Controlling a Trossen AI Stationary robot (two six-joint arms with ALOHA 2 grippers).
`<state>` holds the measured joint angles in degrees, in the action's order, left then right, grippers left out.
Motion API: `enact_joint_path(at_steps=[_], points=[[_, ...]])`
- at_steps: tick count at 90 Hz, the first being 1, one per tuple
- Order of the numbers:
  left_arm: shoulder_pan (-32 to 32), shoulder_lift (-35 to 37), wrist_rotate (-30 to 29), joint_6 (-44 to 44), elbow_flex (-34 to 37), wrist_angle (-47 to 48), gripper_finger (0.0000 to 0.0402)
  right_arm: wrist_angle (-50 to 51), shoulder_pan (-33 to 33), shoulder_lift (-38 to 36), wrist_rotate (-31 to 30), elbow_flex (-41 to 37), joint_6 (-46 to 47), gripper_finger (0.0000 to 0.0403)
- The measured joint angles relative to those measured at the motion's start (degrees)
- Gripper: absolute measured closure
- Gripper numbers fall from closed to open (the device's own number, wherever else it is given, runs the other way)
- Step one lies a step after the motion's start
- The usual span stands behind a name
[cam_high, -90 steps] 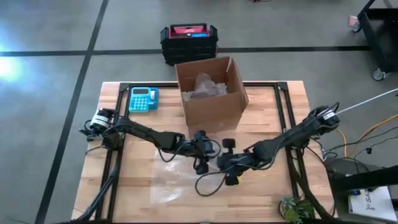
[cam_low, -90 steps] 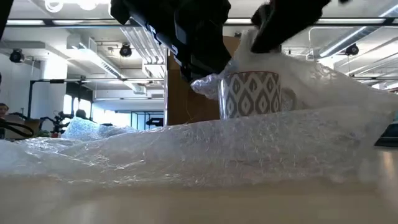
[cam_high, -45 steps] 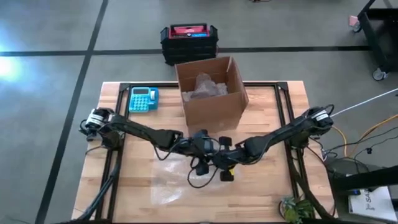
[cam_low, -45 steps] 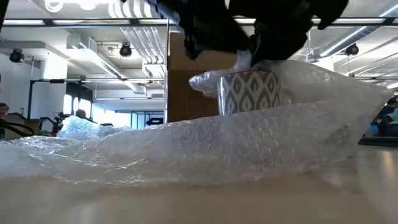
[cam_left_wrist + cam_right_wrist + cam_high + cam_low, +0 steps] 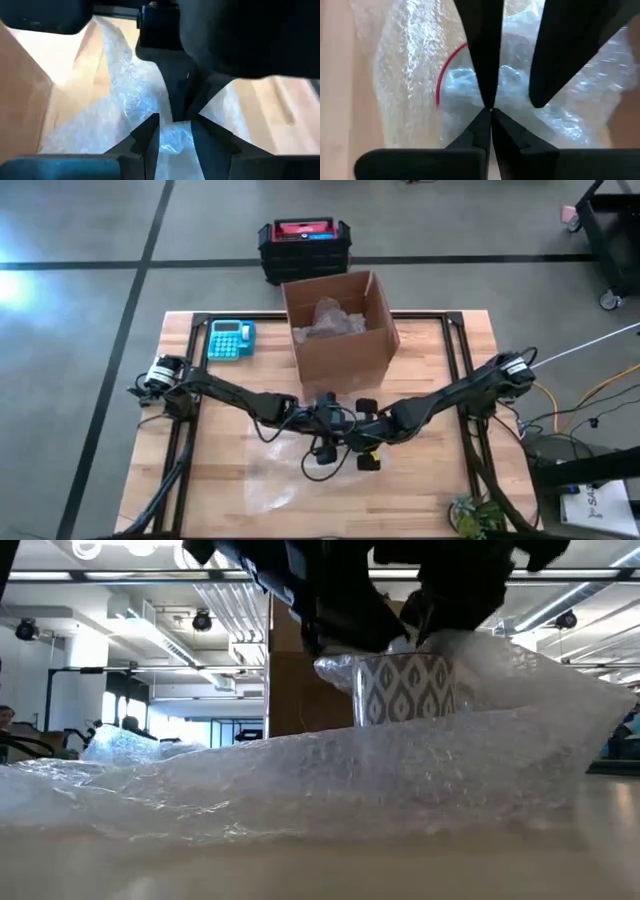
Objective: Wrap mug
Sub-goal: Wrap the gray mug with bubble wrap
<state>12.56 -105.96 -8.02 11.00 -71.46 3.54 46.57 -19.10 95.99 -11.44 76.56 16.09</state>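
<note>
A: Mug [image 5: 404,690] first — where does it sit?

B: Upright at the middle of the tabletop [image 5: 430,480], just in front of the cardboard box [image 5: 340,330]. It is white with a grey leaf pattern and stands on a sheet of bubble wrap [image 5: 330,780], with more wrap pulled up over its top and down its right side.

A: And the two arms?

B: Both reach in to the centre and meet over the mug. The left gripper [image 5: 322,442] comes from the left side, the right gripper [image 5: 362,445] from the right, and they sit just beside each other.

A: Are they holding anything?

B: The left gripper's fingers [image 5: 145,140] stand slightly apart with a fold of wrap pinched between them. The right gripper's fingers [image 5: 475,135] are pressed together tip to tip; wrap lies behind them, but I cannot tell whether any is caught in the tips.

A: What else is on the tabletop?

B: A blue calculator [image 5: 230,339] at the far left, well apart from the wrap. The box is open and has crumpled packing inside. A black crate with a red top [image 5: 304,246] sits on the floor beyond the far edge.
</note>
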Motion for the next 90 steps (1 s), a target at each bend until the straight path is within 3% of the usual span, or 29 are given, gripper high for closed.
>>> enact_joint_path(at_steps=[15,39,49,67,90], points=[[-0.07,-0.29,0.24,-0.34,0.67,0.68,0.0304,9.33,0.1,-0.72,-6.37,5.05,-1.81,0.0402],[-0.09,-0.3,0.45,0.02,1.12,-0.57,0.0303,7.29,1.25,-0.54,-14.15,4.38,-2.97,0.0403],[-0.09,-0.23,0.46,0.05,1.16,-0.82,0.0303,1.47,1.86,-0.18,-13.15,1.87,-3.25,0.0403],[-0.07,-0.13,0.48,-0.2,1.25,-0.51,0.0303,-4.38,1.48,0.43,-2.91,-1.47,-2.5,0.0403],[-0.07,0.6,0.66,0.03,1.25,0.19,0.0303,-7.86,1.08,0.43,-2.23,-4.74,-1.02,0.0403]])
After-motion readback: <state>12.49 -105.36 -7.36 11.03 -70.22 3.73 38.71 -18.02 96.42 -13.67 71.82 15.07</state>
